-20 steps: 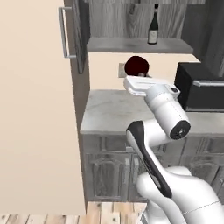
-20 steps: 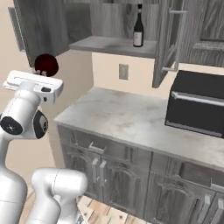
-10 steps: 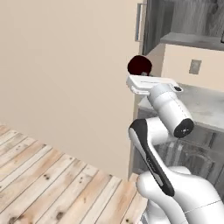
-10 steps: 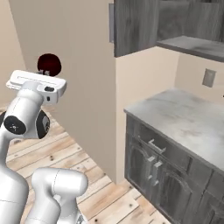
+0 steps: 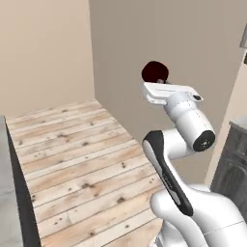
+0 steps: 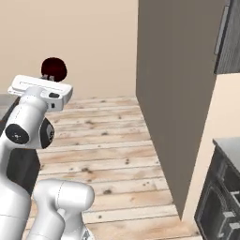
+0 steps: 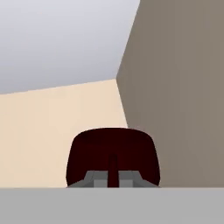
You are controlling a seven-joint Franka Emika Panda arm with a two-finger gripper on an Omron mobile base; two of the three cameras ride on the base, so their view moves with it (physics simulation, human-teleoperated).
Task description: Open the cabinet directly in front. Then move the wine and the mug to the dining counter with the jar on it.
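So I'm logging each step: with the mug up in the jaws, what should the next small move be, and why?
Probably keep turning the base toward the counter: the mug sits held at the gripper, with bare walls and wooden floor ahead.

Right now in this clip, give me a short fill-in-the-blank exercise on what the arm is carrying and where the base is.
1. The gripper is shut on the dark red ____.
2. The mug is held ____ the white hand, lifted high.
3. The floor under the robot is made of ____ planks.

Missing words: mug; above; wooden
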